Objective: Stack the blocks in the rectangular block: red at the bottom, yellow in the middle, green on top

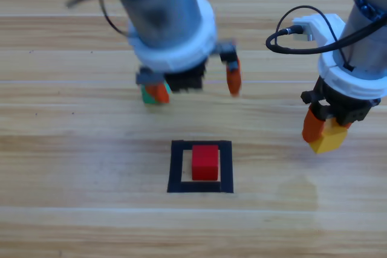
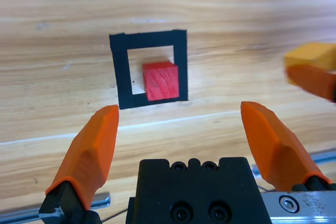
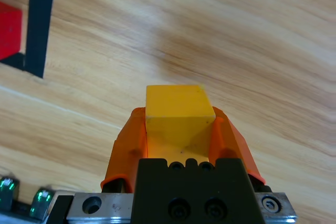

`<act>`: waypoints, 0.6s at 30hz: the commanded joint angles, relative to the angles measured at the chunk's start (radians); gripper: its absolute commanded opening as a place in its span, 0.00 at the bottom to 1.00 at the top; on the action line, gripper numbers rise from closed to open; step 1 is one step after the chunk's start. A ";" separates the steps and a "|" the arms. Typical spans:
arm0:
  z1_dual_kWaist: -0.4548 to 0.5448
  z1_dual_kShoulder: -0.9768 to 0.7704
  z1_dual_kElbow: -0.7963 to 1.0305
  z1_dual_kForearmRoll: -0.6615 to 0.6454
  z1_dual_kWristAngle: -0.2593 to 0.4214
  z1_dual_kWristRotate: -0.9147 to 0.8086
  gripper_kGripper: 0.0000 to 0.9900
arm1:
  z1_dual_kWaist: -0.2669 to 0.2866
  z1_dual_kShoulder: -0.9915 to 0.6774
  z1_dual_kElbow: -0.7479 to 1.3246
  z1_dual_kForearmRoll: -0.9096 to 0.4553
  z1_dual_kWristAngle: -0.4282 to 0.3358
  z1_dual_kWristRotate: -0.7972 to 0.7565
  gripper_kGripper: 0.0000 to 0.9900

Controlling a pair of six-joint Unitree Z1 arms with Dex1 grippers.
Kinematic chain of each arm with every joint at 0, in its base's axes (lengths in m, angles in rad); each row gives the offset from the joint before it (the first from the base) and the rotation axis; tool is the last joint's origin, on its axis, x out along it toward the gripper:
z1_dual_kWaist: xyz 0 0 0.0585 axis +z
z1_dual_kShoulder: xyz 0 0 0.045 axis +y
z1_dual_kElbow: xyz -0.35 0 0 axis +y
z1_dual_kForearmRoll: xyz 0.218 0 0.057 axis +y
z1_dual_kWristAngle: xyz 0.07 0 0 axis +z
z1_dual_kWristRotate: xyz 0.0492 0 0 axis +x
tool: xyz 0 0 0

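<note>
The red cube (image 1: 205, 162) sits inside the black tape rectangle (image 1: 176, 167), toward its right side; the left wrist view shows the red cube (image 2: 161, 81) in the rectangle (image 2: 119, 72) too. My right gripper (image 1: 323, 132) is shut on the yellow cube (image 1: 330, 139), held above the table to the right of the rectangle; the right wrist view shows the yellow cube (image 3: 178, 116) between the jaws. My left gripper (image 1: 196, 87) is open behind the rectangle. The green cube (image 1: 148, 95) peeks out beside its left jaw, mostly hidden.
The wooden table (image 1: 72, 209) runs bare in front of the rectangle and to its left. A black cable (image 1: 290, 40) loops off the right arm's wrist.
</note>
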 commanded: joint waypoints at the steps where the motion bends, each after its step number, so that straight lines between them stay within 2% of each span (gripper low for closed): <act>1: 0.017 -0.234 0.117 0.014 0.081 0.044 1.00 | 0.134 -0.046 -0.021 -0.022 -0.023 0.093 0.01; 3: 0.018 -0.312 0.157 0.011 0.100 0.110 1.00 | 0.180 -0.029 -0.067 0.012 -0.063 0.158 0.01; 5: 0.044 -0.364 0.171 0.011 0.114 0.176 1.00 | 0.204 -0.007 -0.112 0.048 -0.066 0.210 0.01; 12: 0.126 -0.528 0.189 0.046 0.095 0.376 1.00 | 0.270 0.086 -0.304 0.179 -0.076 0.375 0.01; 18: 0.126 -0.605 0.231 0.041 0.111 0.452 1.00 | 0.306 0.324 -0.710 0.444 -0.073 0.455 0.01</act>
